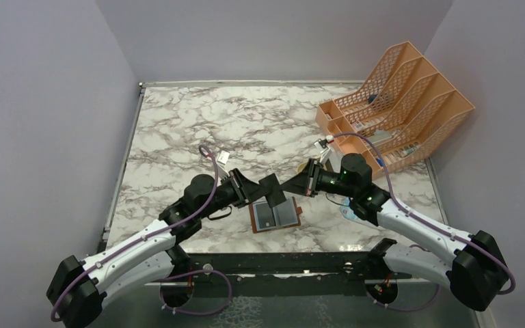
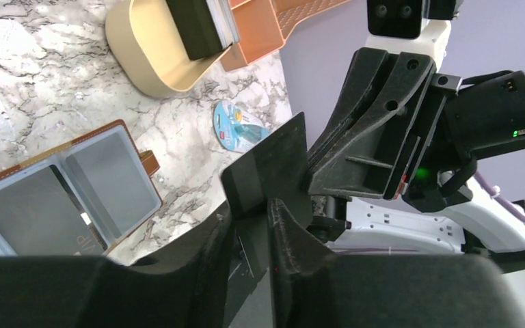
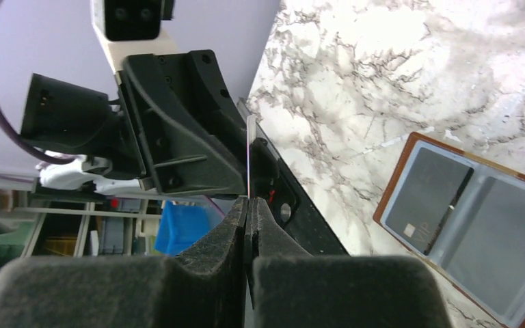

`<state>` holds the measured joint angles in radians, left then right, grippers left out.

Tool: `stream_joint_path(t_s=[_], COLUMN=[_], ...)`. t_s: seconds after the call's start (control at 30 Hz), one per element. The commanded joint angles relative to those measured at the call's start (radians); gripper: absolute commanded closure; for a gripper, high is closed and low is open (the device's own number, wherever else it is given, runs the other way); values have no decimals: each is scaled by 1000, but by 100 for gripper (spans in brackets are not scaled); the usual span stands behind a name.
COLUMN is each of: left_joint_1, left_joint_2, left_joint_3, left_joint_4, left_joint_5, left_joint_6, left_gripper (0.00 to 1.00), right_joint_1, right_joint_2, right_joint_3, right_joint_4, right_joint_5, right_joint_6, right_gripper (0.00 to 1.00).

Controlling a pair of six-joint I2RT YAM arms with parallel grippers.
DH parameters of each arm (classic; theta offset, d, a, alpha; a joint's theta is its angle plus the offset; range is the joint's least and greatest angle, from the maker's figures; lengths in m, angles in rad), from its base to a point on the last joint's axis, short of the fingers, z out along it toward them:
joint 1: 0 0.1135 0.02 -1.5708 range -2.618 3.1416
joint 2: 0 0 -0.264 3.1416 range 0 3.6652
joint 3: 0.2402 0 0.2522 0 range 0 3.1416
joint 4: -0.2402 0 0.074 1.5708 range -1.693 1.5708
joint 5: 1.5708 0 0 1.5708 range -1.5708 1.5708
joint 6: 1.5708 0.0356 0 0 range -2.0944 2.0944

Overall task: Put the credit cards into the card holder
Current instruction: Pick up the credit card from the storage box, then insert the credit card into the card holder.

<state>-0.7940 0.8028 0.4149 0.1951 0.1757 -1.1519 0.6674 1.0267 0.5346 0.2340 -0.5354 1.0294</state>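
We find the card holder point(image 1: 275, 216) lying open at the table's point(image 1: 198, 130) near edge. Above it, the right gripper point(image 3: 248, 205) clenches a dark credit card point(image 2: 266, 167). The left gripper point(image 2: 253, 219) straddles the card's other end; we cannot tell its grasp.

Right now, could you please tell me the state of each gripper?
Left gripper: straddling the dark card; grip cannot be told.
Right gripper: closed, holding the same card.

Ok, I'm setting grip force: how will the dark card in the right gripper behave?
Probably stiff: the card stands flat out of the right gripper, no sag. Likely light, since its edge shows as a thin line. Its smooth face may slip in a loose pinch.
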Motion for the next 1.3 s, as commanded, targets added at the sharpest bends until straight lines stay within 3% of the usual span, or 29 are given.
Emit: stream_joint_path(t_s=[0.0,0.1,0.23,0.5,0.83,1.03,1.27], left_joint_1=[0,0,0,0,5,36,79], left_joint_2=[-35,-51,-62,-52,37,132,230], left_joint_3=[-29,-34,-31,-13,52,69,33], left_joint_4=[82,76,43,-59,-227,-232,-124], left_joint_5=[-15,-28,-45,-73,-110,-38,92], left_joint_6=[-42,-31,-7,54,174,199,165], left_gripper=[81,100,100,100,100,100,100], right_joint_1=[-4,-4,-5,-4,-3,1,16], right_joint_2=[-4,3,-7,-53,65,124,169], right_joint_3=[-15,-23,-26,35,128,91,47], right_joint_4=[87,87,44,-183,-487,-503,-488], right_joint_5=[-37,-39,-26,108,270,344,392], right_joint_6=[46,49,19,-114,-325,-338,-350], right_gripper=[99,99,92,60,63,66,68])
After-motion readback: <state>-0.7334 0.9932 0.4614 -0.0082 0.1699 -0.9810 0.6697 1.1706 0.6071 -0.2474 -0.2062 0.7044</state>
